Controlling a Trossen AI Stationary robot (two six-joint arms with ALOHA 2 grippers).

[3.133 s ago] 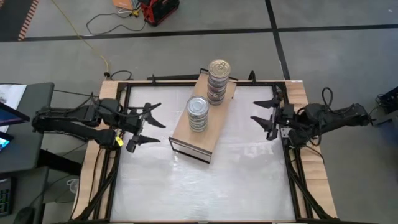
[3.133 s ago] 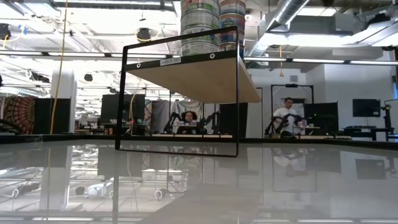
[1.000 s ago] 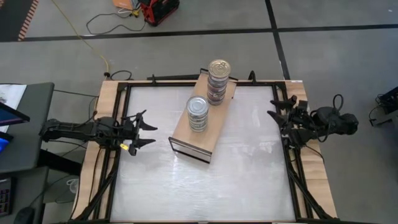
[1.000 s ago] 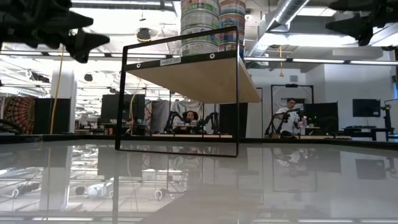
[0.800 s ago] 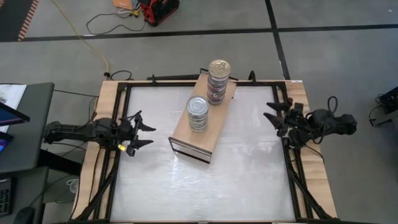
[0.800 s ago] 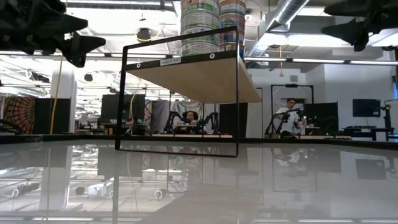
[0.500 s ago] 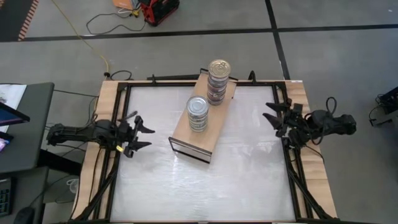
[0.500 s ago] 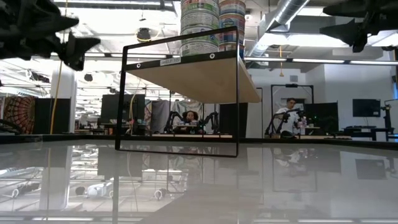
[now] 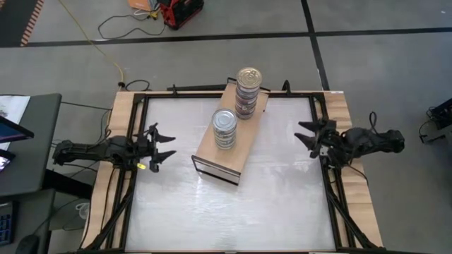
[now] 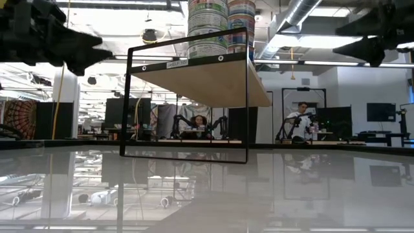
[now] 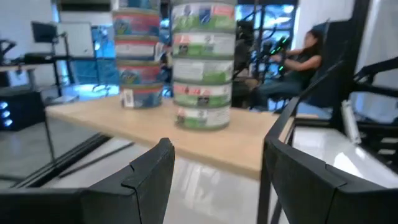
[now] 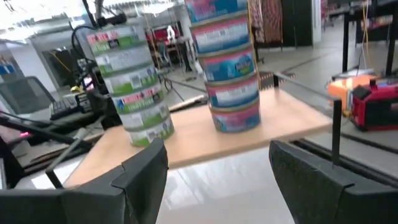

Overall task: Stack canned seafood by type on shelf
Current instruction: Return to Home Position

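Note:
Two stacks of canned seafood stand on the shelf's [image 9: 222,156] wooden top: a green-labelled stack [image 9: 224,129] nearer the front and a taller blue-and-pink-labelled stack [image 9: 248,92] at the far end. The same green stack [image 11: 203,65] and blue stack [image 11: 136,53] show in the left wrist view, and again as green [image 12: 130,87] and blue [image 12: 229,65] in the right wrist view. My left gripper [image 9: 164,146] hovers open at the table's left edge, pointing at the shelf. My right gripper [image 9: 306,136] hovers open at the right edge, with nothing between its fingers.
The white table top [image 9: 268,204] lies between the shelf and both arms. A black frame rail [image 9: 332,190] runs along each side. Beyond the table, a red device [image 9: 180,12] and cables lie on the floor. People sit at desks in the room behind [image 10: 299,120].
Both arms have sunk a little. My left gripper has drawn slightly toward the table's left edge and my right gripper has moved a little away from the shelf. Both stay open. The cans and the shelf have kept still.

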